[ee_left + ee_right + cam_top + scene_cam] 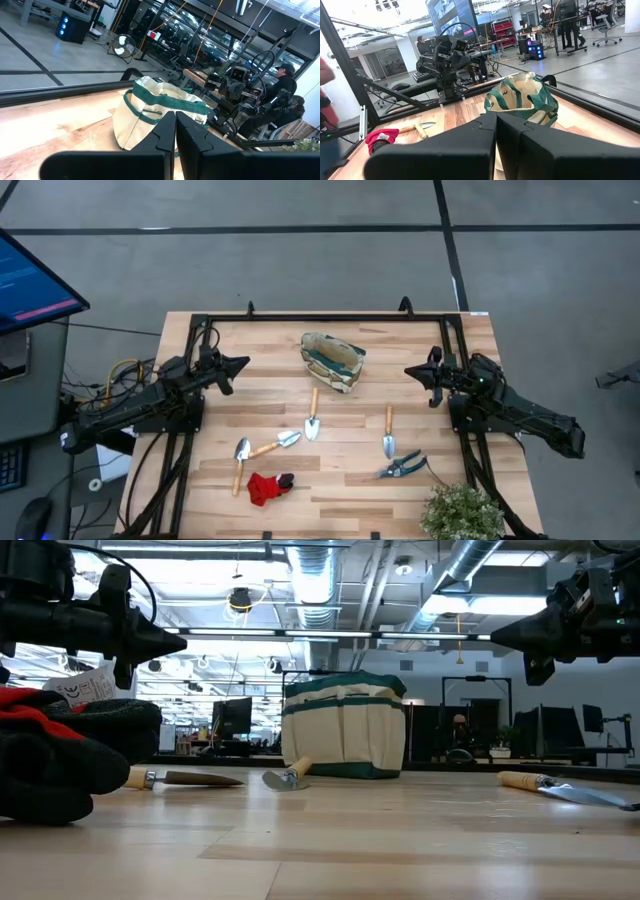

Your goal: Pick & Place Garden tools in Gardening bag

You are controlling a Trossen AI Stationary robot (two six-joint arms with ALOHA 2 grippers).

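The gardening bag, beige with teal trim, stands upright on its base at the far middle of the table, its mouth open. Several wood-handled trowels lie flat nearer the front. The blue-handled pruning shears and a red-and-black glove lie near the front edge. My left gripper hovers shut to the bag's left and points at it. My right gripper hovers shut to the bag's right. Both wrist views show the bag beyond shut fingers.
A green leafy plant stands at the front right corner. A black frame rail runs along the table's far edge. Bare wood lies between the bag and the trowels. People sit and stand in the room beyond the table.
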